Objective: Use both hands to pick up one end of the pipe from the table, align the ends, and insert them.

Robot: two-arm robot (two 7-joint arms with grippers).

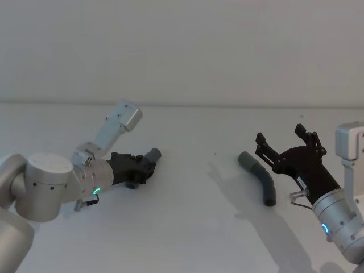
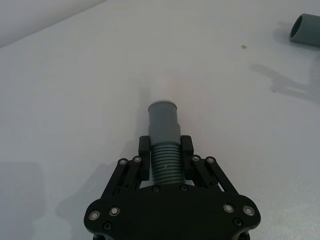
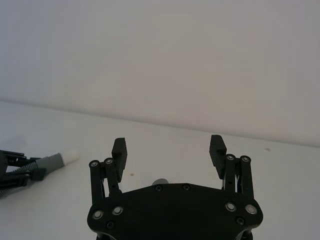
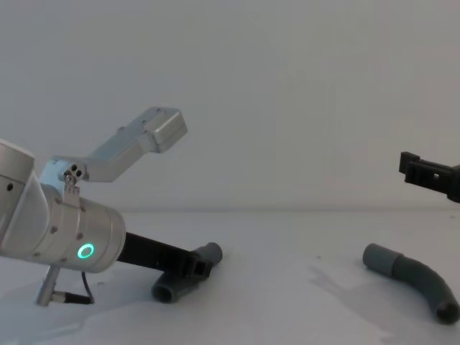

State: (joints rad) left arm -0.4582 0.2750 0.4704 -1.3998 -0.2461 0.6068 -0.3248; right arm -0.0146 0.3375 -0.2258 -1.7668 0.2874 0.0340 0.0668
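Now your left black end effector (image 2: 165, 150) is clenched on the grey-tipped dark-grey ribbed hose piece (image 2: 164, 122); your right end effector (image 3: 169, 150) hangs released beside the second curved grey hose (image 1: 261, 177).

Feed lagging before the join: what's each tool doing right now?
Left tool: closed on the grey-tipped hose piece.
Right tool: open, holding nothing.

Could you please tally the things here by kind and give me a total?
Hose pieces: 2 (held hose piece, lying hose piece on the table)
Claws: 2 (left claw shut on the held hose piece, right claw open, raised near the lying one)
Total: 4
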